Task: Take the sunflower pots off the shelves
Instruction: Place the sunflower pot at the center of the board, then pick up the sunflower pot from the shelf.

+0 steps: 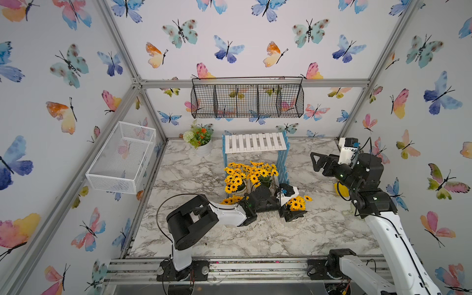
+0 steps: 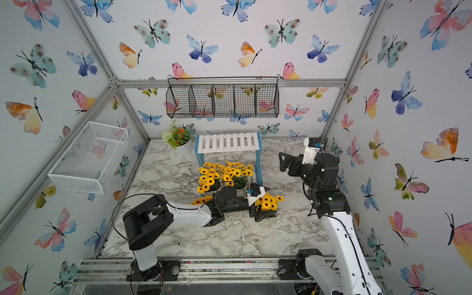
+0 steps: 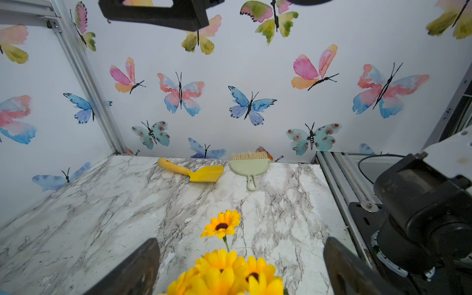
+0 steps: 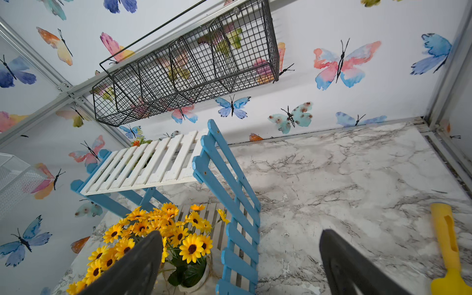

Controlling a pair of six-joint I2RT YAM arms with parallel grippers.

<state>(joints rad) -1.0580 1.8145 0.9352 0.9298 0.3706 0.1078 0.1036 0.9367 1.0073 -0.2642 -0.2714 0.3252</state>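
The shelves point(image 1: 255, 143) point(image 4: 143, 166) stand at the back middle, and the top white board is bare. Two sunflower pots point(image 1: 233, 180) point(image 1: 264, 173) sit on the lower board. A third sunflower pot point(image 1: 296, 204) stands on the table in front of the right blue frame. My left gripper point(image 1: 293, 217) point(image 3: 241, 242) is open around its flowers point(image 3: 224, 270), with the fingers well apart from them and the pot itself hidden. A fourth yellow bunch point(image 1: 231, 200) shows behind my left forearm. My right gripper point(image 1: 314, 161) point(image 4: 240, 235) hangs open and empty, right of the shelves.
A white pot of mixed flowers point(image 1: 201, 143) stands left of the shelves. A black wire basket point(image 1: 247, 99) hangs on the back wall and a white mesh basket point(image 1: 122, 158) on the left wall. A yellow trowel point(image 3: 194, 172) and green brush point(image 3: 250, 166) lie by the right wall.
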